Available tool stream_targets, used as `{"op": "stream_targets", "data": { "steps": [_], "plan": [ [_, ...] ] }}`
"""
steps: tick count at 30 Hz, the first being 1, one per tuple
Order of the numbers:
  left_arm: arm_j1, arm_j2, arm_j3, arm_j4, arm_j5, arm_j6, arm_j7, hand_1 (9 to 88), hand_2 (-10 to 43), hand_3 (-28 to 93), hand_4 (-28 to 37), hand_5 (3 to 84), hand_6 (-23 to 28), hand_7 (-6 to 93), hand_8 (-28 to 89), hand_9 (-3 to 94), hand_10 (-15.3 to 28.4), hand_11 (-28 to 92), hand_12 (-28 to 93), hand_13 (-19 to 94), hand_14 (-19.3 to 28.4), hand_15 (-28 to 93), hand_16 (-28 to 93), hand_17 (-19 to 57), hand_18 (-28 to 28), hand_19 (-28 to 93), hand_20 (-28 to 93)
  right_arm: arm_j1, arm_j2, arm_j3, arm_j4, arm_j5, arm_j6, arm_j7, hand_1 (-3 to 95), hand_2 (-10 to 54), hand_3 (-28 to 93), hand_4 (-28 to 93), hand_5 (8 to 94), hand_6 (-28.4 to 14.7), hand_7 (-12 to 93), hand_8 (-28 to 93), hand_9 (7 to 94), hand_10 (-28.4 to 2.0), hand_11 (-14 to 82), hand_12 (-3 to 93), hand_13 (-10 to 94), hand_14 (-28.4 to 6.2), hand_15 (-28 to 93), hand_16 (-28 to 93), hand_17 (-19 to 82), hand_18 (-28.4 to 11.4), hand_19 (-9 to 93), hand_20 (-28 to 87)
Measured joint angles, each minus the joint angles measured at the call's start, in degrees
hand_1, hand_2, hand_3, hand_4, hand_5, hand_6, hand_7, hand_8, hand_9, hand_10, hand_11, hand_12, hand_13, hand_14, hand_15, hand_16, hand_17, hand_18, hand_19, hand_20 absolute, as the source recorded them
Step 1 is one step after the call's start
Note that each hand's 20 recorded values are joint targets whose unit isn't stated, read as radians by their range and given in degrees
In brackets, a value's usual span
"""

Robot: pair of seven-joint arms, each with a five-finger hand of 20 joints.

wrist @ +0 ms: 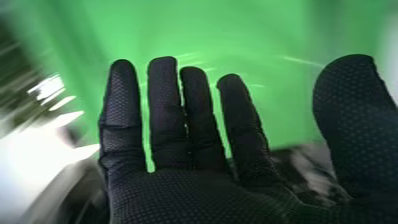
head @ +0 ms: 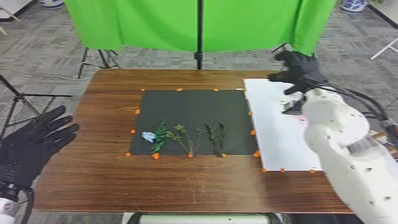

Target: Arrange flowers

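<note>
"On the dark mat [head: 191, 106], what lies there?"

"A blue flower [head: 148, 136] just beside a leafy green stem [head: 160, 136], then a branching sprig [head: 188, 141], then some thin green stems [head: 216, 137], all lying along the near part"

"And the right hand [head: 298, 66]?"

"Out at the desk's [head: 187, 185] far right corner, by the far end of the white sheet [head: 274, 145]. In the right wrist view that hand [wrist: 200, 195] is wide, fingers straight and thumb well apart, with nothing in its grasp"

"Is anything on the sheet?"

"Small pale and pink things near the right forearm, too small for me to name"

"What of the left hand [head: 28, 150]?"

"At the desk's left edge, wide too, fingers spread and holding nothing, well apart from the flowers"
</note>
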Motion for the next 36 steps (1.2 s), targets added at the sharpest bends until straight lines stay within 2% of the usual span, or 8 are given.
{"op": "stream_targets", "data": {
  "steps": [5, 11, 23, 28, 31, 33, 36],
  "plan": [
    [0.08, -0.4, 0.01, 0.05, -0.02, 0.03, -0.06, 25.2, 0.1, 72, -23.3, 35.9, 2.5, 21.2, -10, 28.2, 12.1, 25, 14, 23, 14.7, 34, -1, -10.9, 21.0, 44, 6, -9.24, 7.77, 6.22, 3.34, -6.75, 2.96, 2.79, 25.1, -9.5, 87, -28, 42.9, -2.6, 37, -23, 45.0, -10.1, 52.5, 22.2, 46, -6.3, 59, 15, 18, -17.8, 66, 33],
    [-0.22, -0.4, 0.14, 0.14, -0.02, 0.02, -0.33, 25.3, 0.2, 72, -23.4, 35.9, 2.5, 21.3, -10, 28.1, 12.1, 25, 14, 23, 14.7, 34, -1, -10.9, 21.0, 44, 6, -15.88, 8.04, 8.27, 3.57, -7.34, 4.17, 2.21, 24.7, -9.5, 87, -28, 43.2, -2.5, 37, -23, 45.7, -9.8, 52.7, 22.2, 47, -6.0, 60, 15, 18, -17.4, 67, 34],
    [-0.59, -0.27, 0.37, 0.24, 0.0, 0.0, -0.52, 25.3, 0.1, 72, -23.4, 35.9, 2.4, 21.3, -10, 28.1, 12.2, 25, 14, 23, 14.7, 34, -1, -10.9, 21.0, 44, 6, -17.51, 6.64, 5.9, 3.67, -7.84, 5.02, 1.51, 25.4, -9.5, 87, -28, 42.8, -2.3, 38, -23, 45.7, -9.9, 53.4, 22.4, 48, -5.7, 61, 15, 19, -17.1, 69, 35],
    [-0.61, -0.27, 0.37, 0.24, 0.0, 0.0, -0.71, 25.3, 0.1, 72, -23.5, 35.9, 2.5, 21.3, -10, 28.2, 12.1, 25, 14, 23, 14.7, 34, -1, -10.9, 21.0, 44, 6, -15.97, 6.54, 3.47, 5.68, -8.21, 5.44, 1.17, 26.7, -9.5, 87, -28, 43.9, -1.7, 39, -24, 49.4, -9.3, 54.1, 22.2, 51, -5.2, 62, 15, 20, -16.8, 70, 36],
    [-0.63, -0.27, 0.37, 0.24, 0.0, -0.02, -0.73, 25.2, 0.1, 72, -23.4, 35.9, 2.5, 21.3, -11, 28.2, 12.1, 25, 14, 23, 14.7, 34, -1, -10.9, 21.0, 44, 6, -14.69, 6.13, 2.08, 7.16, -8.56, 5.53, 0.79, 30.0, -9.5, 86, -28, 47.6, -0.3, 41, -25, 55.9, -8.0, 52.7, 22.4, 58, -4.1, 64, 17, 22, -16.3, 71, 37],
    [-0.64, -0.27, 0.39, 0.24, 0.0, -0.02, -0.76, 25.3, 0.2, 72, -23.4, 35.9, 2.4, 21.4, -10, 28.3, 12.1, 25, 14, 23, 14.7, 34, -1, -10.9, 21.0, 44, 6, -14.01, 5.87, 1.35, 7.76, -8.75, 5.91, 0.64, 34.5, -9.5, 83, -28, 51.8, 0.8, 44, -24, 62.6, -6.0, 45.0, 30.5, 64, -3.5, 63, 20, 24, -16.2, 73, 38],
    [-0.65, -0.19, 0.47, 0.24, 0.0, -0.02, -0.81, 25.3, 0.3, 72, -23.5, 35.9, 2.5, 21.2, -11, 28.3, 12.1, 25, 14, 23, 14.7, 34, -1, -10.9, 21.0, 44, 6, -12.9, 5.79, -0.29, 8.78, -9.01, 8.09, 0.62, 42.3, -7.4, 79, -28, 59.2, 0.7, 54, -16, 76.5, -3.8, 33.3, 40.6, 71, -3.1, 62, 23, 27, -16.3, 74, 39]
  ]
}}
